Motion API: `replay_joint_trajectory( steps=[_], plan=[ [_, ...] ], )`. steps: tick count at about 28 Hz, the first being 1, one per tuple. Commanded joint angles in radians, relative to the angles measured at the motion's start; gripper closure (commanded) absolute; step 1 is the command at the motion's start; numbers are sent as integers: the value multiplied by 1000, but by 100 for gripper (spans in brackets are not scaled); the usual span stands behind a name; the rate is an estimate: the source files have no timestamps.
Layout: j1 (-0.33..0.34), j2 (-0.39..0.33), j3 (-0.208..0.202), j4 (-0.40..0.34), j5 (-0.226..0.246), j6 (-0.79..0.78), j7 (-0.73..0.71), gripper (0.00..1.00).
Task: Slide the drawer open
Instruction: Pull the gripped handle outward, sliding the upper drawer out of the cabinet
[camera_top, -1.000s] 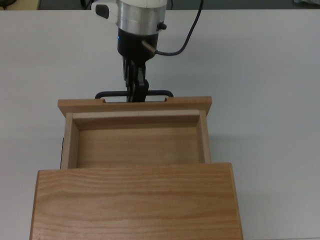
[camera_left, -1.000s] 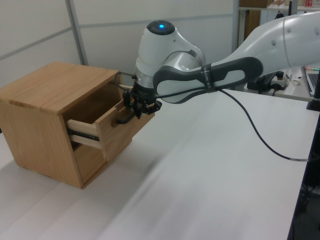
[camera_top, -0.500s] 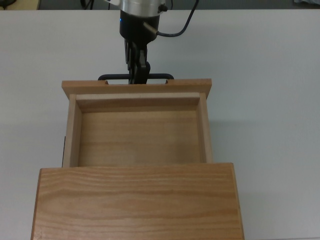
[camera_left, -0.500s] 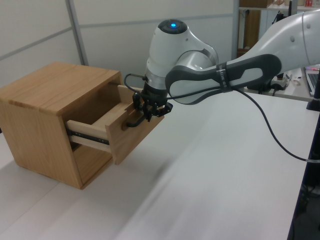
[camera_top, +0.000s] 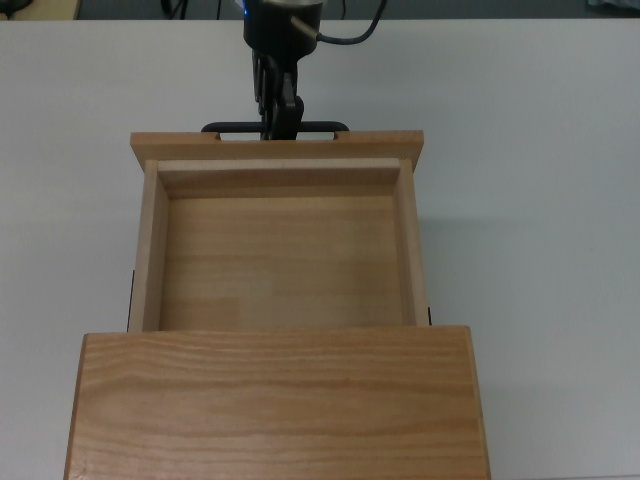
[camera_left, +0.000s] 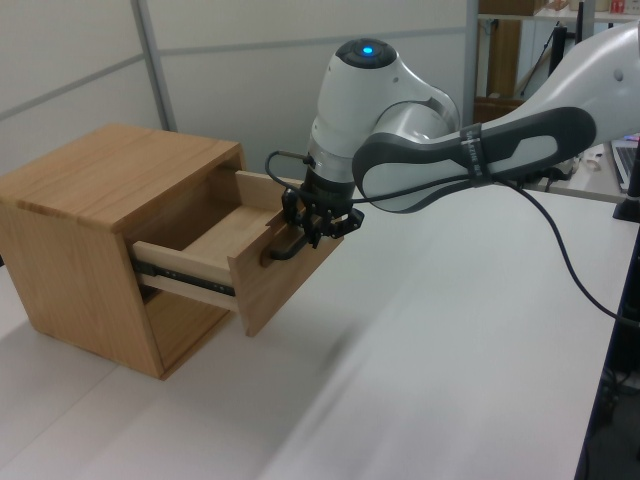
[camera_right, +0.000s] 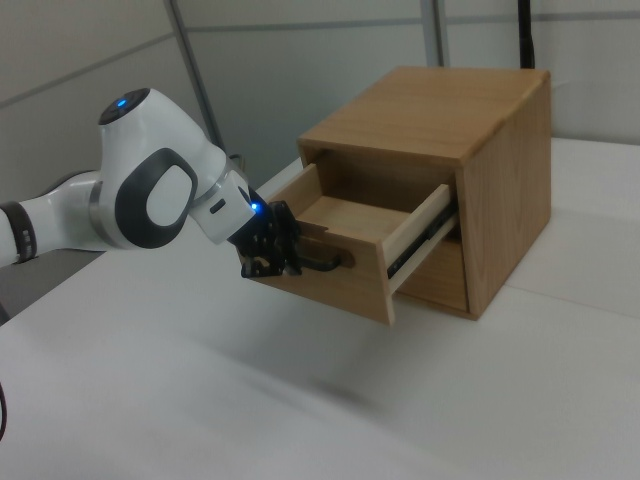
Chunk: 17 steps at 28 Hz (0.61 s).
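One light-wood drawer (camera_top: 280, 262), pulled well out, empty tray; gripper (camera_top: 277, 120) fingers clamped on its black bar handle (camera_left: 285, 247).

I am seeing a wooden cabinet (camera_left: 90, 215) standing on a white table (camera_left: 430, 370), and a black cable (camera_left: 570, 275) is hanging above the table.

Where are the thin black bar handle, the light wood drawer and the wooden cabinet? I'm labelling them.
thin black bar handle (camera_top: 228, 127): top view, left end.
light wood drawer (camera_top: 280, 265): top view, inside floor.
wooden cabinet (camera_left: 110, 165): left view, top panel.
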Motion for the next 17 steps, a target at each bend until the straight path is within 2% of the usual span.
replay_joint_trajectory(
  steps=[1, 9, 12, 13, 16, 17],
  plan=[
    [19, -85, 6, -74, 0, -93, -94, 100],
    [20, -119, 6, -119, 6, -119, -79, 100],
    [19, -119, 4, -114, 38, -128, -77, 97],
    [20, -119, 4, -110, 56, -129, -76, 92],
    [20, -117, 4, -108, 59, -129, -74, 78],
    [20, -114, 3, -103, 59, -126, -73, 67]
  ],
)
